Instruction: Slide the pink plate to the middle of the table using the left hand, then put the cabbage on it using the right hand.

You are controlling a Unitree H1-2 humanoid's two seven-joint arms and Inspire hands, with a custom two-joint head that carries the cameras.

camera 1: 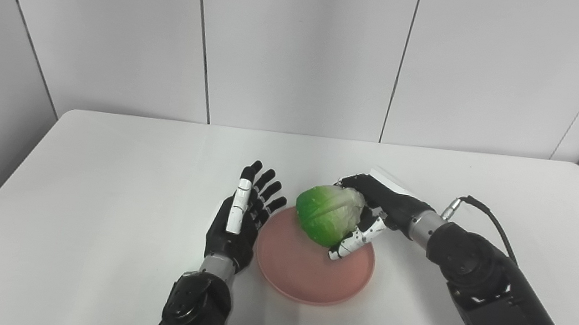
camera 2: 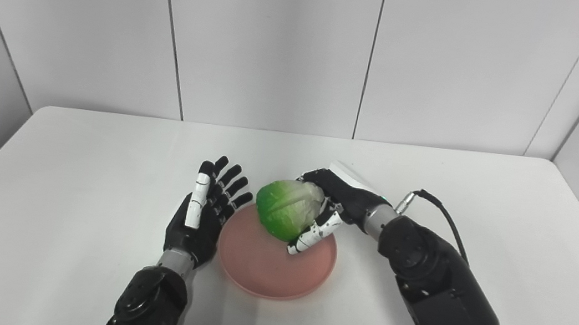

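The pink plate (camera 1: 303,273) lies near the middle of the white table, towards the front. My right hand (camera 1: 372,212) is shut on the green and pale cabbage (camera 1: 328,214) and holds it over the plate's far edge; I cannot tell whether it touches the plate. My left hand (camera 1: 240,217) is open, fingers straight and apart, standing just left of the plate's rim and holding nothing. The same scene shows in the right eye view, with the cabbage (camera 2: 289,209) over the plate (camera 2: 270,266).
The white table (camera 1: 96,187) runs to grey wall panels at the back. A black cable (camera 1: 484,210) loops off my right wrist.
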